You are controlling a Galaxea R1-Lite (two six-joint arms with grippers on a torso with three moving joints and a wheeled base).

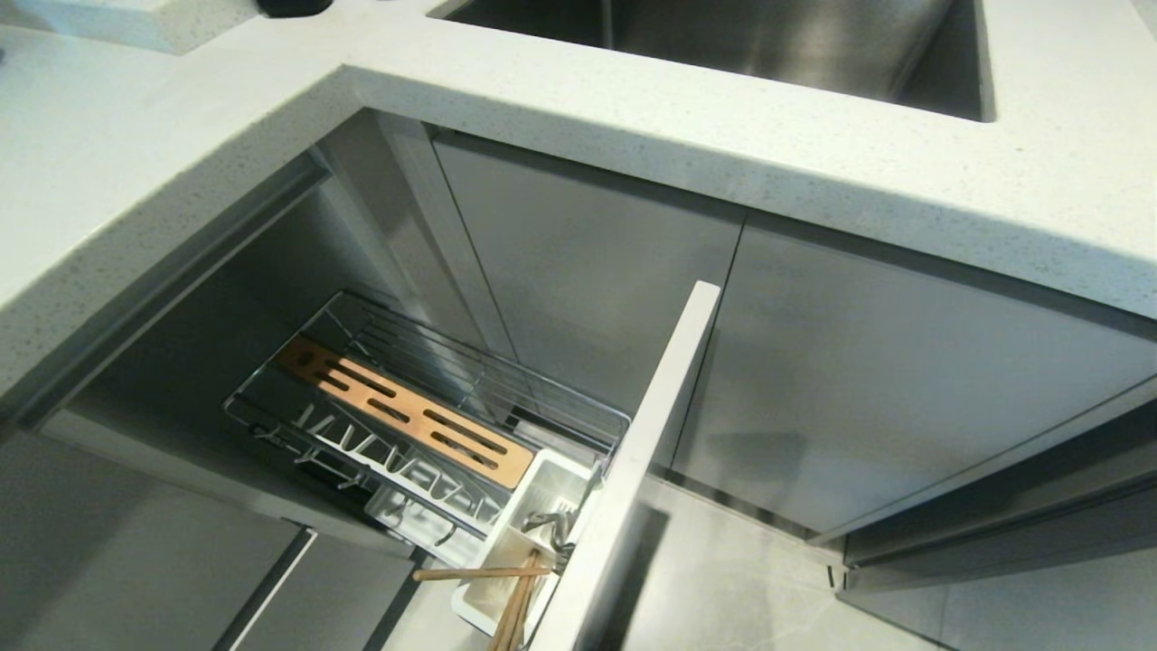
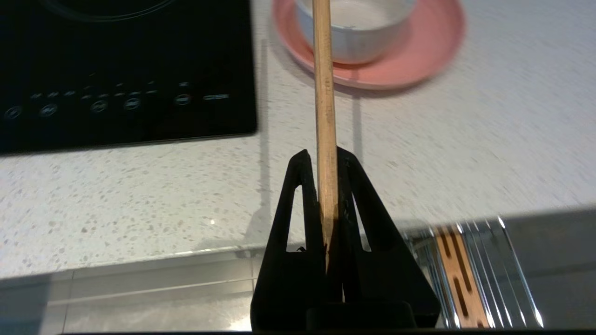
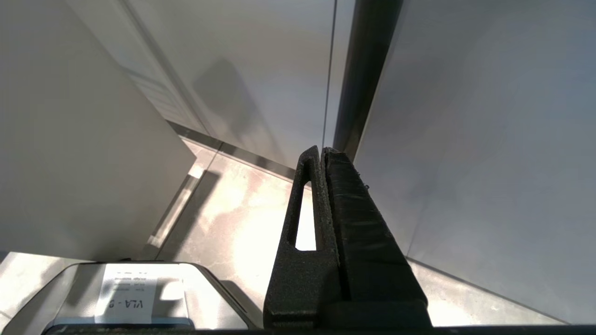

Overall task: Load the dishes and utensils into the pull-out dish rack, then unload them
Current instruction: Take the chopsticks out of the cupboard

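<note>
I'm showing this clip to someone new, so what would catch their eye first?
The left pincer, shut on a wooden chopstick above the speckled countertop. Beyond it, the white bowl sits on the pink plate. Below, the pulled-out dish rack shows its wooden strip.

Countertop (image 1: 163, 163): you see white speckled stone, smooth, faintly glossy.
Dish rack (image 1: 434, 362): shiny chrome wire, with a matt wooden slotted strip (image 1: 407, 411).
Utensil caddy (image 1: 542, 488): smooth white plastic.
Chopstick (image 2: 324, 116): pale bare wood.
Left gripper (image 2: 326, 160): matt black, grainy plastic.
Plate (image 2: 419, 51): smooth pink.
</note>
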